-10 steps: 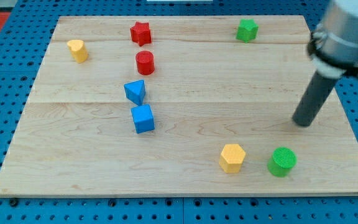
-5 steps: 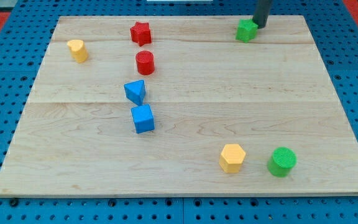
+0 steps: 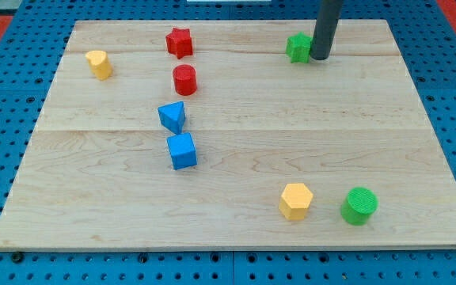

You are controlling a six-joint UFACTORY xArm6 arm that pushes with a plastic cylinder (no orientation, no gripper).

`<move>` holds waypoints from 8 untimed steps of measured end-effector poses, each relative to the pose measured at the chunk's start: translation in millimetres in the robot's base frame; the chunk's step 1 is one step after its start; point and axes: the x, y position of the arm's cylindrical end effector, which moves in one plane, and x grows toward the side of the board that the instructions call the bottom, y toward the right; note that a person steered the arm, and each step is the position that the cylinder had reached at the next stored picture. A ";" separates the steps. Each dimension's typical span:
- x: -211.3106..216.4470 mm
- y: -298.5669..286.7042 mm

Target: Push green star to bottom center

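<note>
Red star (image 3: 179,42), blue cube (image 3: 182,151), green cylinder (image 3: 359,206)

green star (image 3: 298,47) at top, open board below, yellow hexagon (image 3: 295,200) near bottom center

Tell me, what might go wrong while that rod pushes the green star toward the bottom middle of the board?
My tip sits on the view's right side of the green star, so pushing from there likely sends it left, not down. The star lies close to the board's top edge, leaving little room to get behind it. Near the goal, the yellow hexagon and green cylinder stand at the bottom right; a drifting star could knock them.
</note>
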 end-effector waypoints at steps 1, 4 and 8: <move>-11.4 0.0; -56.9 -46.4; 60.5 -57.9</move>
